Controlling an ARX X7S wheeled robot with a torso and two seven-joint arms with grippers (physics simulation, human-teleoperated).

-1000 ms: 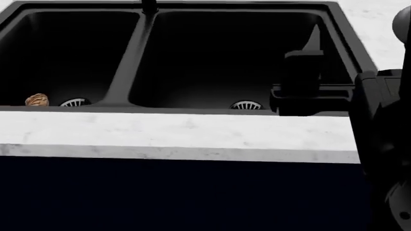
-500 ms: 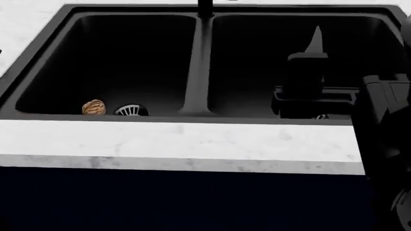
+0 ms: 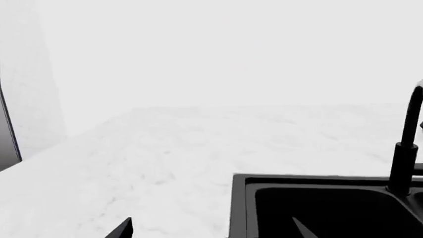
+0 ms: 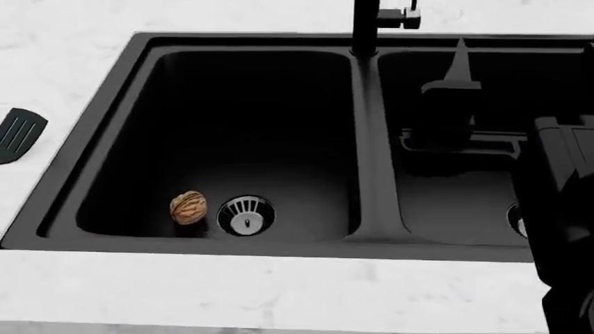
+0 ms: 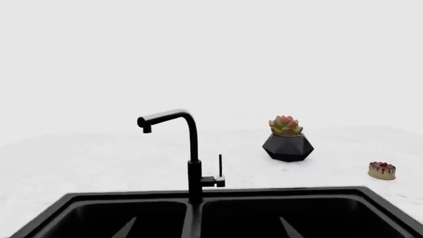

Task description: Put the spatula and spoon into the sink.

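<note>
The black double-basin sink [image 4: 132, 76] fills the head view; its corner shows in the left wrist view [image 3: 239, 198] and its far rim in the right wrist view [image 5: 278, 190]. Only the spatula's [image 4: 19, 133] black slotted head shows, lying on the white counter left of the sink at the view's edge. The spoon is out of view. My right gripper [image 5: 206, 231] hovers open over the right basin, one finger [image 4: 457, 57] pointing toward the faucet. Open and holding nothing, my left gripper [image 3: 211, 232] hangs over the sink's left rim.
A brown walnut [image 4: 188, 207] lies beside the left basin's drain strainer [image 4: 245, 214]. The tall black faucet [image 4: 366, 28] stands behind the divider. A succulent in a black pot [image 5: 288, 142] and a small cake [image 5: 382, 170] sit on the counter behind the sink.
The head view has swung left and looks more steeply down, so the sink slid right in the picture and the spatula's head came into view. The right gripper stays over the right basin.
</note>
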